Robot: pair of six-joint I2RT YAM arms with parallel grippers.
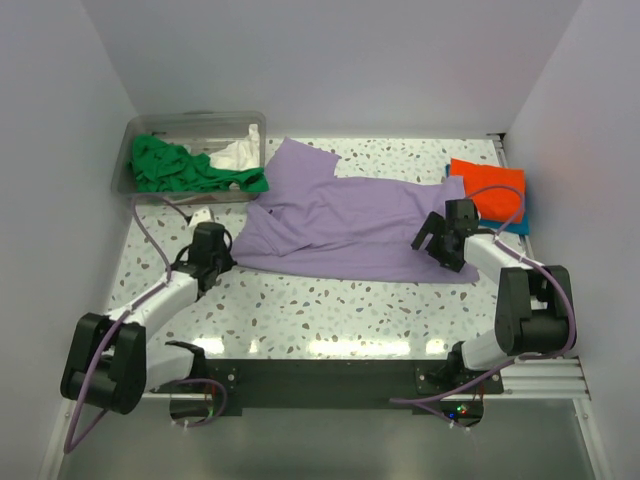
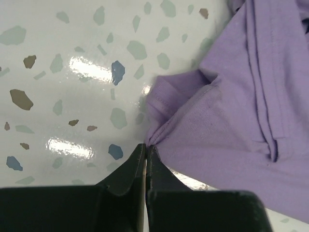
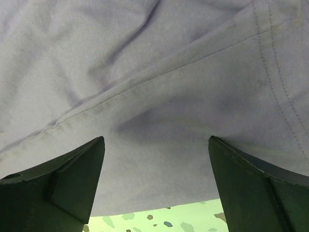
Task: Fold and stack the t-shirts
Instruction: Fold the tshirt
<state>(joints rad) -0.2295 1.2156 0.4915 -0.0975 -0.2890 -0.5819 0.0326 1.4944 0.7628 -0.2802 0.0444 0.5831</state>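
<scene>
A lavender t-shirt [image 1: 350,220] lies spread across the middle of the speckled table. My left gripper [image 1: 222,252] is at its near left corner, shut on a pinched fold of that purple cloth [image 2: 159,128], with the jaws pressed together. Over the shirt's right end hovers my right gripper [image 1: 440,240], its jaws wide open above the purple fabric [image 3: 154,96] and nothing between them. An orange t-shirt [image 1: 490,188] lies folded on a blue one [image 1: 518,226] at the right. Green [image 1: 180,168] and white [image 1: 240,153] t-shirts sit in the tub.
A clear plastic tub [image 1: 140,135] stands at the back left with shirts spilling over its front wall. White walls enclose the table on three sides. Bare speckled tabletop [image 1: 330,310] lies between the shirt and the arm bases.
</scene>
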